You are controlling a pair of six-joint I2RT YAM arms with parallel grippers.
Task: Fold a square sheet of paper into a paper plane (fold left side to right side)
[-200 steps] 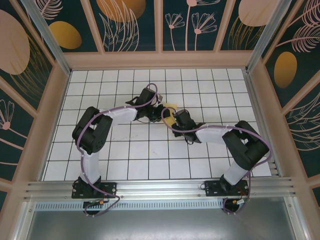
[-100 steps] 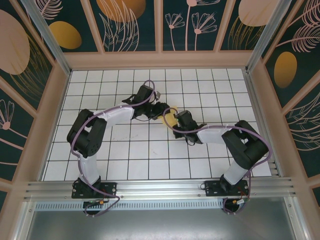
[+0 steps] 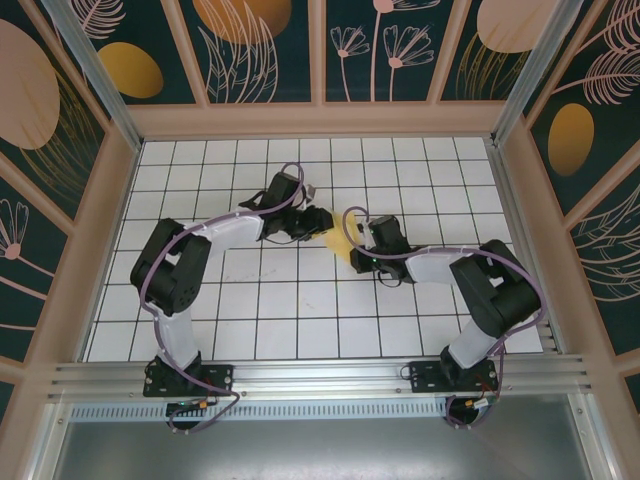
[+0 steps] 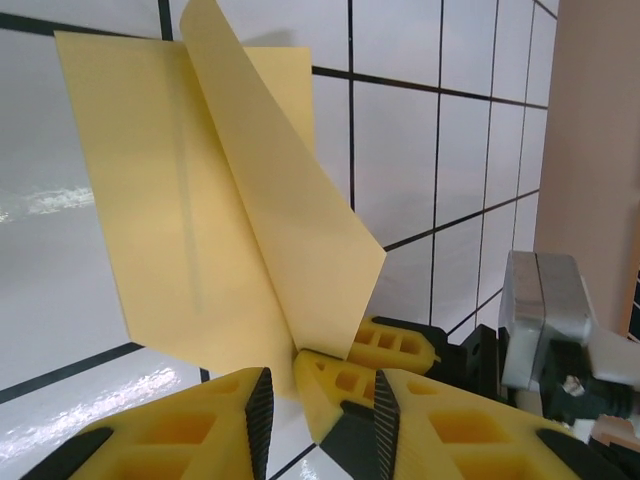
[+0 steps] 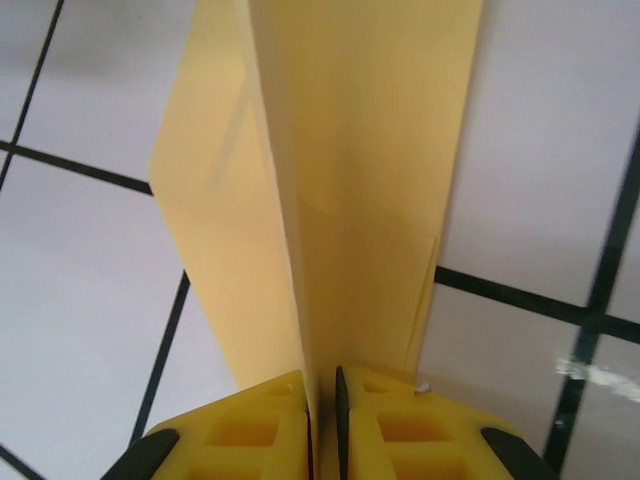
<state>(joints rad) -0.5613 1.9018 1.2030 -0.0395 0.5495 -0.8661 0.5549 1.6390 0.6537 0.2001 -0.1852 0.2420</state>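
The square sheet of paper (image 3: pixel 337 243) is folded into a narrower yellow shape (image 4: pixel 210 200) that lies on the white grid table, with one flap (image 5: pixel 380 180) standing up along a crease. My right gripper (image 5: pixel 322 400) is closing on the near end of that upright flap. In the top view it (image 3: pixel 356 246) sits at the paper's right edge. My left gripper (image 4: pixel 320 410) is open just left of the paper (image 3: pixel 316 222). Its fingers (image 4: pixel 200 420) hold nothing, and the right gripper's fingertips (image 4: pixel 345 385) show through the gap between them.
The white grid table (image 3: pixel 260 310) is ringed by a wooden frame (image 3: pixel 320 120) with patterned wall panels. Both arm bases stand on the metal rail (image 3: pixel 320 375) at the near edge. Open tiles lie in front of and behind the grippers.
My left gripper has let its jaws widen and drawn back slightly to the left. The right wrist has shifted right, and the paper now lies lower between the two grippers.
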